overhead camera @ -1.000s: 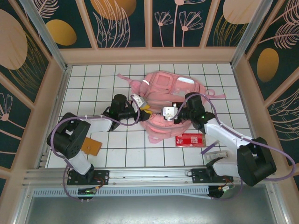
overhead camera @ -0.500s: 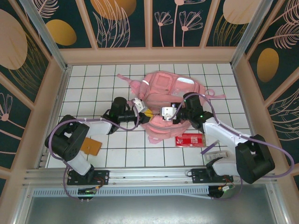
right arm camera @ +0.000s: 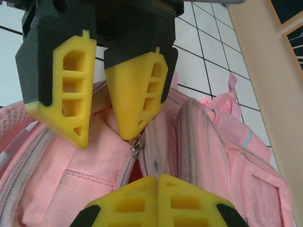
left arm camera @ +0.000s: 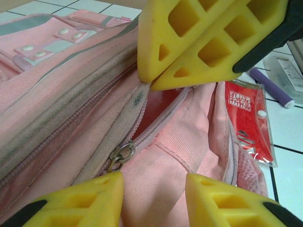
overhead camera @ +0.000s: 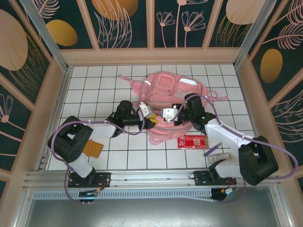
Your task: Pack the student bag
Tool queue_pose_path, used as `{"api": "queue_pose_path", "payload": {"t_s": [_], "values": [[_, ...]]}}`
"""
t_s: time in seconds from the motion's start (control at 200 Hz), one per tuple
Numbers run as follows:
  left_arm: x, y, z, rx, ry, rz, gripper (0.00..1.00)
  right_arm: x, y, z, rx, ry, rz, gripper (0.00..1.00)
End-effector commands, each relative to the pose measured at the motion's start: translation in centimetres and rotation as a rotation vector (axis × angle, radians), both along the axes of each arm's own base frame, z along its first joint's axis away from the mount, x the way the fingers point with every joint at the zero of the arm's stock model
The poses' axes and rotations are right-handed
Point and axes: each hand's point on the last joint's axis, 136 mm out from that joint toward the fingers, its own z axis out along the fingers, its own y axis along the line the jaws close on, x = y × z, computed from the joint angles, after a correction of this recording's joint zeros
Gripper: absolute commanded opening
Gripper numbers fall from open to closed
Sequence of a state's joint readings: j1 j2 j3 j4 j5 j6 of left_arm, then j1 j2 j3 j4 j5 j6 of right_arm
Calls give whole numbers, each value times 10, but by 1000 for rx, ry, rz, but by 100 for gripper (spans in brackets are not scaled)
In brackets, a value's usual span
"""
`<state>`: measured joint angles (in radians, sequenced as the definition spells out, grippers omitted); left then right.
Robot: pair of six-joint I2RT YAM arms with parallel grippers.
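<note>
Judging student bag [overhead camera: 168, 90] soft, limp, light: best gripped at fabric lip by zip. Right gripper [right arm camera: 157, 179] pinches that lip; left gripper [left arm camera: 152, 184] spread near zip pull [left arm camera: 120, 155].

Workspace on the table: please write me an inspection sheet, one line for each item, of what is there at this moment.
Surface: white tiled table, no spill seen.
Job's things: student bag lies in the middle; one zip is partly open, with its zip pull hanging free.
Clutter: red packet beside the bag; brown card by the left arm's base; purple stick and clear wrapper near the right arm's base.
Grippers: left gripper open over the zip; right gripper shut at the opening's edge.
Cables: purple cables loop along both arms.
Surroundings: floral wall panels; metal rail at the near edge.
</note>
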<state>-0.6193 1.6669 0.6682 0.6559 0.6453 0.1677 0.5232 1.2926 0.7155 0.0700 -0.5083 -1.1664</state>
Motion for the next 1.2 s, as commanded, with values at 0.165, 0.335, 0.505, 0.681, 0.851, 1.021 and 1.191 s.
{"api": "queue_pose_path", "payload": {"t_s": [0.165,0.335,0.505,0.681,0.851,1.021,1.191], "values": [[44,20,0,41,-95,249,44,-18,25,39,49,-89,111,0],[35,29,22,-28,-179,266,47,-17,22,36,33,-95,97,0],[29,38,21,-9,-199,278,50,-14,20,37,33,-105,89,0],[23,25,4,3,-123,196,47,-15,23,40,41,-103,102,0],[14,9,-5,-2,-78,79,26,-13,25,45,47,-116,106,0],[3,8,-9,3,-77,22,24,-6,24,49,40,-141,87,0],[-1,14,-17,56,-106,15,34,-5,22,51,41,-143,85,0]]}}
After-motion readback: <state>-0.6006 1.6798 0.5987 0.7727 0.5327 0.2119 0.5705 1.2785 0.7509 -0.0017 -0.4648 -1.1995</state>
